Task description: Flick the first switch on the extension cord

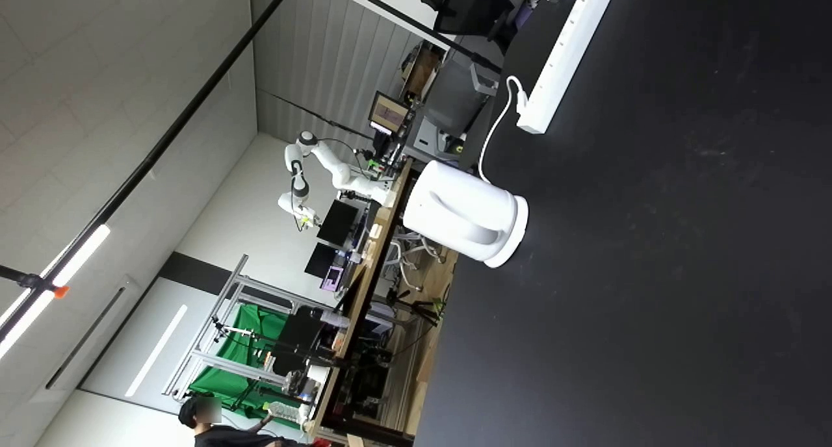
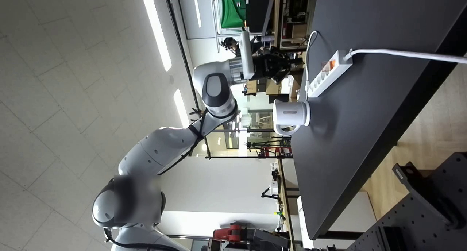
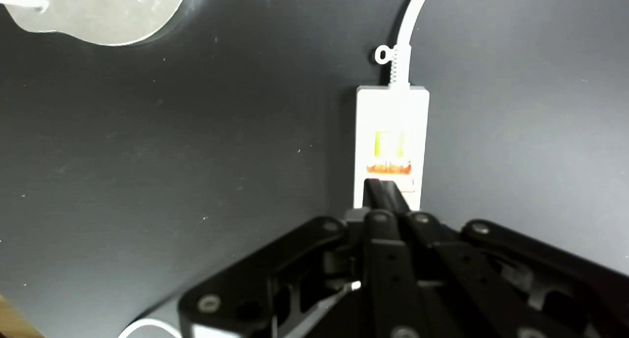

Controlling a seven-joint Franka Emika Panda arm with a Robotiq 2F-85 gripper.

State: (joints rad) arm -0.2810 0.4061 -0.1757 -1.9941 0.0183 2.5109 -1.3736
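The extension cord [image 1: 567, 54] is a long white bar on the black table. In an exterior view it shows its row of sockets and an orange switch part [image 2: 332, 64] at the cable end. In the wrist view the extension cord [image 3: 391, 109] runs downward from its cable, with a lit yellow-orange switch area [image 3: 389, 167]. My gripper [image 3: 380, 182] is shut and empty, its tips over the strip just below the orange area; it hides the rest of the strip. In an exterior view my gripper [image 2: 300, 62] hangs above the strip, apart from it. The switch's exact position is unclear from glare.
A white kettle-like jug [image 1: 463, 210] stands near the strip's plug end, and also shows in an exterior view [image 2: 290, 113]. A white plug cable [image 1: 497, 125] loops beside it. A pale rounded object [image 3: 113, 14] with a cable lies at the wrist view's top left.
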